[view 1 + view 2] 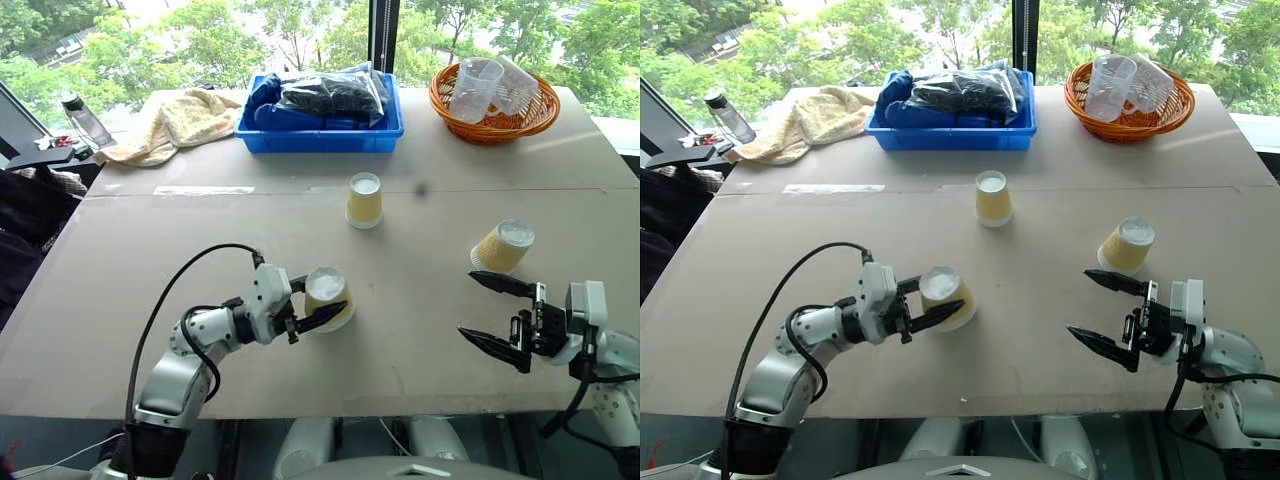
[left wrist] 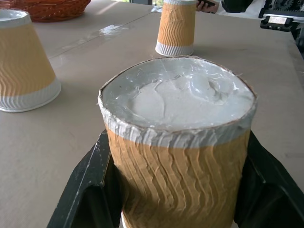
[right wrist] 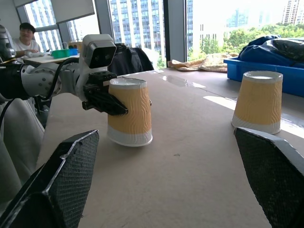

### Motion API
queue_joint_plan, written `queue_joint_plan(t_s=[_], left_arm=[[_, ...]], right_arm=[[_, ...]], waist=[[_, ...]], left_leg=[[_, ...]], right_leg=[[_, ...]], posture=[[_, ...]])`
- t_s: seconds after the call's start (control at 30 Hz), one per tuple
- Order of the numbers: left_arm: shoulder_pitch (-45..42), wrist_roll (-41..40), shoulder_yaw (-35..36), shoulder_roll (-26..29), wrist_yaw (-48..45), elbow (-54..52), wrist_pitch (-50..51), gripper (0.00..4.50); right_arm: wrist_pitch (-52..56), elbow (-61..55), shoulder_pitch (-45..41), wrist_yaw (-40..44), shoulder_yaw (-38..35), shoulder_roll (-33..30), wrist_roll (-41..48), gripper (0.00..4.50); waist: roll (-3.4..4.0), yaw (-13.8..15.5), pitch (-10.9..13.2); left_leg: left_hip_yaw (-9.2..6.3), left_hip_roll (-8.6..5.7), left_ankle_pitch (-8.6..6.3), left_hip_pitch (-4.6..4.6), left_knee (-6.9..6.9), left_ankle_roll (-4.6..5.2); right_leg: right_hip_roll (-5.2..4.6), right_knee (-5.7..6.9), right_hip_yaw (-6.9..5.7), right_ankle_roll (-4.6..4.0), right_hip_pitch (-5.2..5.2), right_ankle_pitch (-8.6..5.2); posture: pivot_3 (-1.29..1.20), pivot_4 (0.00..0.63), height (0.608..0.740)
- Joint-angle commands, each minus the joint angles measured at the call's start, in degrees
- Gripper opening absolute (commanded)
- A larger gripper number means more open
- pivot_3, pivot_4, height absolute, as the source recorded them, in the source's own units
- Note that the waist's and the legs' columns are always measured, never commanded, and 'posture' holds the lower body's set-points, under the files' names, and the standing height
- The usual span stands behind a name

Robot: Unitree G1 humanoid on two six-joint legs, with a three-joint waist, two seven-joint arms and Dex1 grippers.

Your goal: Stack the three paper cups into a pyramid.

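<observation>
Ribbed tapered paper cup (image 1: 328, 296) pinched in left gripper (image 1: 318, 305), slightly tilted

All three paper cups, nearest one (image 1: 327, 297), middle one (image 1: 364, 200) and right one (image 1: 501, 246), are pale yellow-orange with a wavy ribbed pattern, a white band at the rim and white flat bases. The counter (image 1: 200, 260) is plain beige-grey. Both sets of fingers (image 1: 322, 318) (image 1: 495, 346) are black, and the right ones have a fine mesh texture. Back there: a bright blue bin (image 1: 320, 135), an orange woven basket (image 1: 494, 122) holding clear plastic cups (image 1: 474, 88), and a cream-yellow towel (image 1: 175, 122).
</observation>
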Motion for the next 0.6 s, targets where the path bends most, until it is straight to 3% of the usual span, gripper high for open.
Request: queue_joint_plan(t_s=[0.03, 0.07, 0.1, 0.33, 0.47, 0.6], left_arm=[[-0.2, 0.7, 0.6, 0.3, -0.7, -0.2, -2.3, 3.69], [-0.1, 0.6, 1.1, 0.1, -0.2, -0.2, -2.4, 4.27], [0.0, 0.3, 1.5, -0.1, 0.2, -0.4, -2.3, 4.46], [5.4, -8.9, 9.0, 3.6, 1.5, -12.4, 4.2, 4.46], [7.4, -17.9, 19.2, 7.1, 3.6, -16.8, 9.3, 4.46], [6.6, -24.7, 23.8, 9.5, 5.6, -18.5, 14.8, 4.46]], right_arm=[[-0.9, -1.5, 0.5, 0.1, -0.9, 0.2, 0.2, 4.5], [-0.9, -1.5, 0.5, 0.0, -0.9, 0.2, 0.1, 4.5], [-0.9, -1.5, 0.5, -0.1, -0.8, 0.2, 0.0, 4.5], [-0.8, -2.0, -0.4, -3.2, -0.5, 0.7, -1.6, 4.5], [4.3, -2.1, -6.8, -15.5, 4.1, 4.3, -7.6, 4.5], [9.2, 0.9, -15.6, -24.7, 8.9, 9.0, -13.1, 4.5]], waist=[[0.0, 0.0, 0.0], [0.0, 0.0, 0.0], [0.0, 0.0, 0.0], [-0.04, -0.2, 0.1], [-0.07, -0.8, 0.2], [0.03, -1.2, 0.2]], left_leg=[[0.0, 0.0, 0.0, 0.0, -0.01, 0.0], [-0.01, 0.0, 0.0, 0.0, -0.01, 0.0], [-0.02, 0.0, 0.0, 0.0, -0.01, 0.0], [-0.02, 0.02, 0.0, 0.0, -0.02, 0.0], [-0.01, 0.04, 0.0, 0.01, -0.01, 0.0], [-0.04, 0.02, 0.03, 0.02, 0.0, -0.05]], right_leg=[[0.0, 0.0, 0.0, 0.0, 0.0, 0.0], [0.0, 0.0, -0.01, 0.0, 0.0, 0.0], [0.0, 0.0, -0.02, 0.0, -0.01, 0.0], [0.0, 0.0, 0.0, 0.0, -0.01, 0.0], [0.0, 0.04, 0.02, -0.01, -0.04, 0.0], [0.01, 0.13, -0.01, -0.01, -0.06, 0.0]], posture=[[0.0, 0.15, 0.74], [0.0, 0.15, 0.74], [0.0, 0.15, 0.74], [0.0, 0.15, 0.74], [0.0, 0.15, 0.74], [0.0, 0.15, 0.74]])
